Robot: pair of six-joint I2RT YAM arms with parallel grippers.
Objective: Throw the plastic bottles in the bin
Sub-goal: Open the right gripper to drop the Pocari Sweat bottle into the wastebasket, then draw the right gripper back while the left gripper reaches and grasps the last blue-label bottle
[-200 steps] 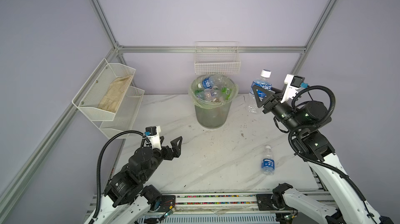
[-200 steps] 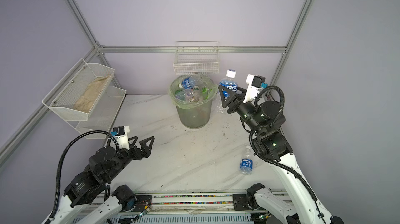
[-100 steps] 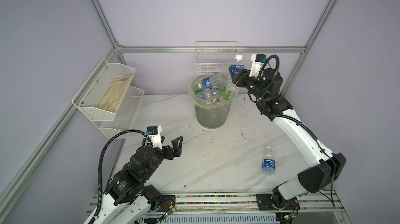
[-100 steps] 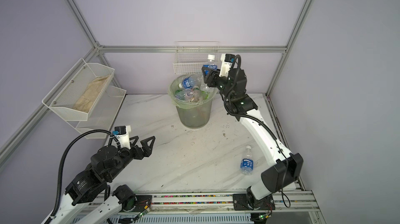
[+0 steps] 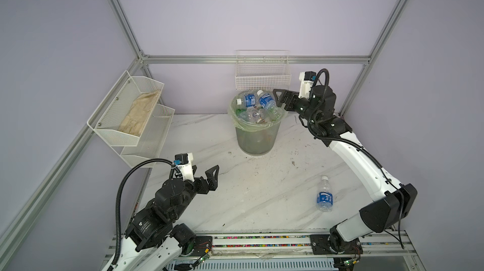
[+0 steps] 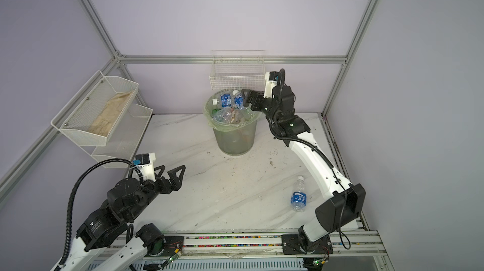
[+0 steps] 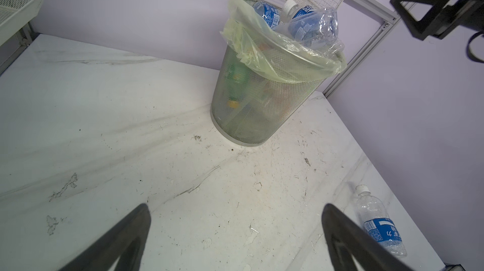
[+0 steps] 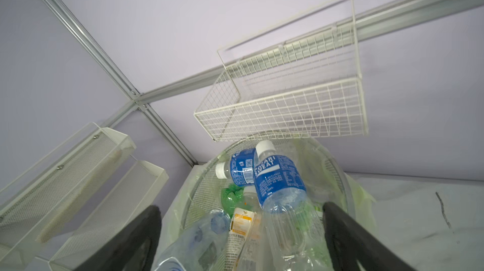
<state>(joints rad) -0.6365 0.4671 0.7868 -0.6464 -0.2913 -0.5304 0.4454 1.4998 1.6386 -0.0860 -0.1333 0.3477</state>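
Note:
The bin (image 5: 258, 141) (image 6: 235, 141) (image 7: 262, 104) stands at the back of the table, heaped to the rim with plastic bottles. A blue-labelled bottle (image 5: 267, 100) (image 6: 238, 99) (image 8: 277, 180) lies on top of the heap, touching neither finger. My right gripper (image 5: 281, 99) (image 6: 246, 99) (image 8: 241, 206) hangs open just above the bin's right rim. Another blue-labelled bottle (image 5: 324, 197) (image 6: 298, 196) (image 7: 379, 225) lies on the table at the front right. My left gripper (image 5: 205, 171) (image 6: 171, 170) (image 7: 235, 206) hovers open and empty over the front left of the table.
A white wire basket (image 5: 263, 78) (image 8: 288, 99) hangs on the back wall right above the bin. A white mesh two-tier shelf (image 5: 131, 115) holding a beige cloth is fixed to the left wall. Aluminium frame posts run up the corners.
My right arm swung from right of the bin to over its rim carrying the blue-labelled bottle. Its jaws opened and the bottle dropped onto the heap. The left arm stayed still.

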